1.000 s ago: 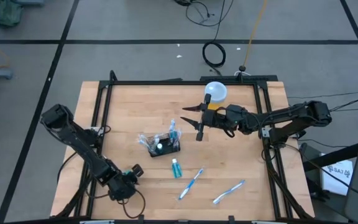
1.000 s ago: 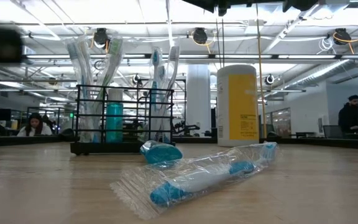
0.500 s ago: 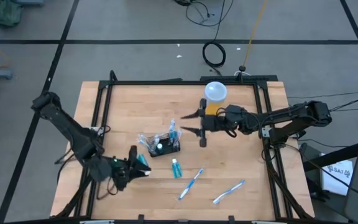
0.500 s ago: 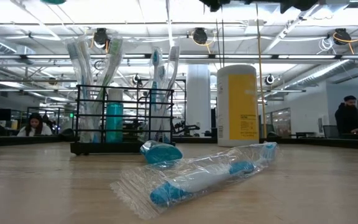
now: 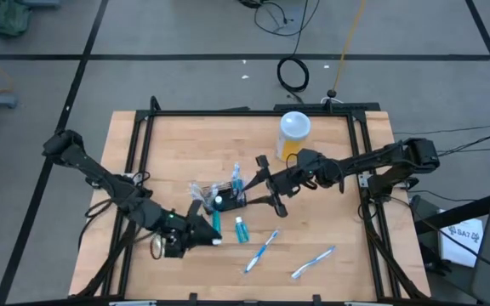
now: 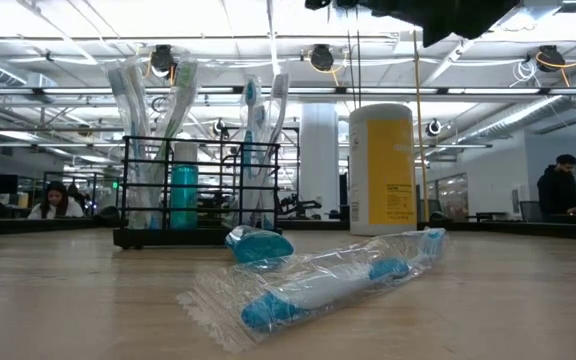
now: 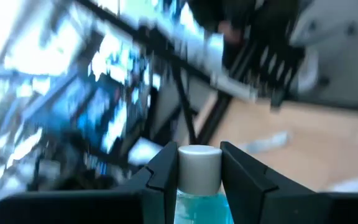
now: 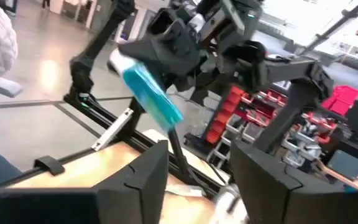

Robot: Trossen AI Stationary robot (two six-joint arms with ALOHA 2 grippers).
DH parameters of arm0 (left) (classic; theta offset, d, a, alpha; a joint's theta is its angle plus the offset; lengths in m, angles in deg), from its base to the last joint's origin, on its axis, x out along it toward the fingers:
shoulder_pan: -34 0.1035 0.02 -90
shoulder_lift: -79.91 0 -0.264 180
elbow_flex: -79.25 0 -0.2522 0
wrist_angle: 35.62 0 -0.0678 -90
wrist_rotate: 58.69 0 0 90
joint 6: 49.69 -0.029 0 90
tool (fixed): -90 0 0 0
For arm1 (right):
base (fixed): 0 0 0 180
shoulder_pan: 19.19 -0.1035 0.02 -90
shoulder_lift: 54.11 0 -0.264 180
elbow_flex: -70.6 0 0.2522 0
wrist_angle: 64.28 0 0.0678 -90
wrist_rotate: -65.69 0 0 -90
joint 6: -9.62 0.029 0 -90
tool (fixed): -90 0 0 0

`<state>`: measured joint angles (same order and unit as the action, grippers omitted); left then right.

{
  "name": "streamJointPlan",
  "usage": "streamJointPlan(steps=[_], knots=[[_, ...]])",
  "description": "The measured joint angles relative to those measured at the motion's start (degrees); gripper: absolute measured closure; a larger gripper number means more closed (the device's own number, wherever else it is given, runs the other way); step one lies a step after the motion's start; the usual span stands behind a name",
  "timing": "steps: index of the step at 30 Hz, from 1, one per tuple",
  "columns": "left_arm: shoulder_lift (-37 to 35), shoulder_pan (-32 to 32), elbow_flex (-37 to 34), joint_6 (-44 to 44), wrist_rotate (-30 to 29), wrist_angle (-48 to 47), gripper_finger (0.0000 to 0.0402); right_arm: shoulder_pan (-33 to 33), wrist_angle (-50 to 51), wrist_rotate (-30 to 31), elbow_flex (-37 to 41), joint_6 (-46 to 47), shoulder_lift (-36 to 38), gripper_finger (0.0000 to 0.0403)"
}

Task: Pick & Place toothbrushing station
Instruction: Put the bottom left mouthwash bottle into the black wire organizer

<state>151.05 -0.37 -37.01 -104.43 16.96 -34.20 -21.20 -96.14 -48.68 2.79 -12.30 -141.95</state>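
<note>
Behind table: person [image 6: 54,200], low view only; L wrist: clamped tube [image 7: 199,180].

1. The table [image 5: 168,144] is light wood with a black frame around its edge.
2. The floor [image 5: 185,34] is grey with dark lines across it.
3. A black cable coil [image 5: 293,75] lies on the floor at 12 o'clock from the table.
4. A thin yellow pole [image 5: 345,47] leans at 1 o'clock.
5. Long ceiling lights [image 6: 168,20] shine bright and white.
6. A person [image 6: 54,201] sits far off at 9 o'clock in the low view.
7. Another person [image 6: 559,185] stands far off at 3 o'clock.
8. A white pillar [image 6: 319,160] stands behind the table.
</note>
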Motion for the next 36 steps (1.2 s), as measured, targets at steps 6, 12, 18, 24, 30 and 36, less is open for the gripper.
streamJointPlan(steps=[6, 12, 18, 24, 30, 36], knots=[[3.42, 3.69, 0.00, -0.44, 13.89, 9.11, 0.0303, -3.76, 0.39, -2.63, 0.00, 0.20, -0.02, 0.0169], [9.08, 7.14, 0.00, -1.21, 25.56, 21.25, 0.0303, -8.39, 1.68, -0.44, -0.92, 4.92, 0.00, 0.0120], [15.67, 10.62, 0.00, -3.09, 33.69, 33.66, 0.0302, -11.41, 1.39, 3.29, -1.09, 9.75, 0.01, 0.0113], [21.48, 14.00, 0.00, -2.97, 36.01, 42.21, 0.0302, -14.08, 1.68, 3.37, -1.09, 12.02, 0.01, 0.0120], [23.14, 15.79, 1.78, -5.09, 47.72, 43.72, 0.0302, -15.03, 2.16, 10.67, -1.09, 15.03, 0.01, 0.0121], [23.16, 16.82, 3.13, -5.27, 48.87, 40.15, 0.0302, -14.54, 2.49, 11.02, -1.09, 14.99, 0.01, 0.0122]])
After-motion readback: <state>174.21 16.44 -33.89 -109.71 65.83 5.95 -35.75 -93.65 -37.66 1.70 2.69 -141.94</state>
